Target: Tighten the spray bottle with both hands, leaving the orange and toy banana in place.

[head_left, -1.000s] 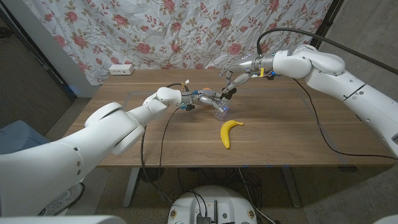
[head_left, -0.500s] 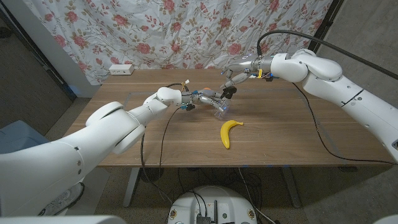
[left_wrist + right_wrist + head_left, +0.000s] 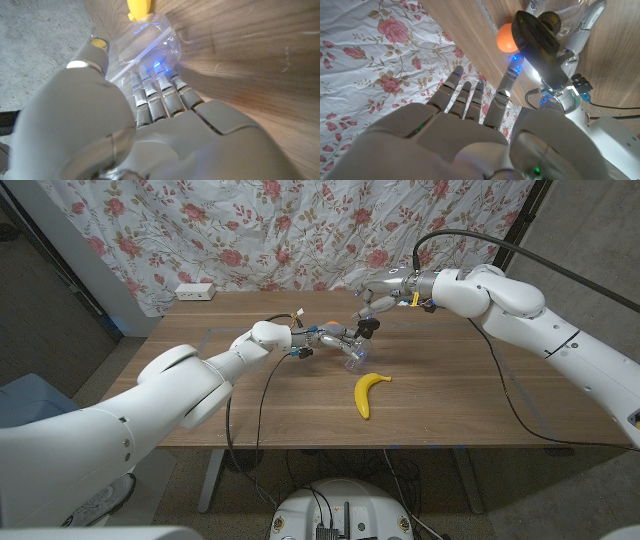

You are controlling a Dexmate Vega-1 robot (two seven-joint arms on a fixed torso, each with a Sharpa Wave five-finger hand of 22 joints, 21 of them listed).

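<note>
Scene: a two-armed robot at a wooden tabletop (image 3: 450,395), both arms reaching to mid-table before a rose-print curtain (image 3: 300,230).
Spray bottle: the clear spray bottle (image 3: 350,352) lies tilted near the table's middle, its base toward the toy banana (image 3: 368,393); its black spray head (image 3: 536,34) faces the right hand.
Left hand: the left hand (image 3: 318,338) has its fingers (image 3: 157,97) wrapped round the bottle's clear body, bracing it.
Right hand: the right hand (image 3: 372,308) hangs just above the spray head, fingers (image 3: 465,95) spread and released; it looks not quite on the head, though contact cannot be told for sure.
Progress: early to midway by appearance; the bottle is braced, the twist on the head remains.
Bystanders: the orange (image 3: 507,39) sits just behind the bottle and the banana lies near its base, both untouched.
Writing: none readable on the bottle or anything else.
</note>
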